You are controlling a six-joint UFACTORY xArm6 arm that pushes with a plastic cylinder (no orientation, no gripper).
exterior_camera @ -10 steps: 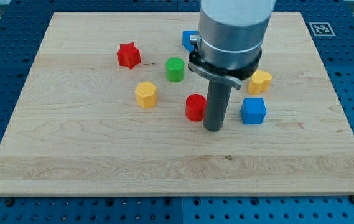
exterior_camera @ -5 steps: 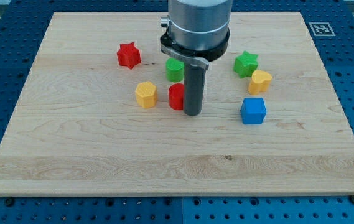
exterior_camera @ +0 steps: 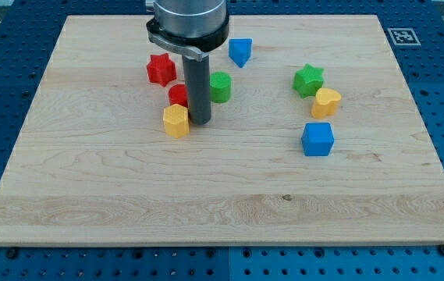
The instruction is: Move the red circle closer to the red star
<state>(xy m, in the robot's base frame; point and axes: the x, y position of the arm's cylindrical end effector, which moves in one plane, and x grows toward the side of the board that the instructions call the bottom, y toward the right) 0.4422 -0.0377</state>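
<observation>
The red circle lies just below and right of the red star, nearly touching it. My tip stands right against the red circle's right side, between it and the green cylinder. The rod hides part of the red circle. A yellow hexagon block sits just below the red circle, left of my tip.
A blue block lies near the view's top centre. A green star, a yellow heart-like block and a blue cube sit at the right. The wooden board lies on a blue perforated table.
My tip moved up and to the left, pushing the red circle from the board's middle up beside the red star. The yellow hexagon shifted slightly.
</observation>
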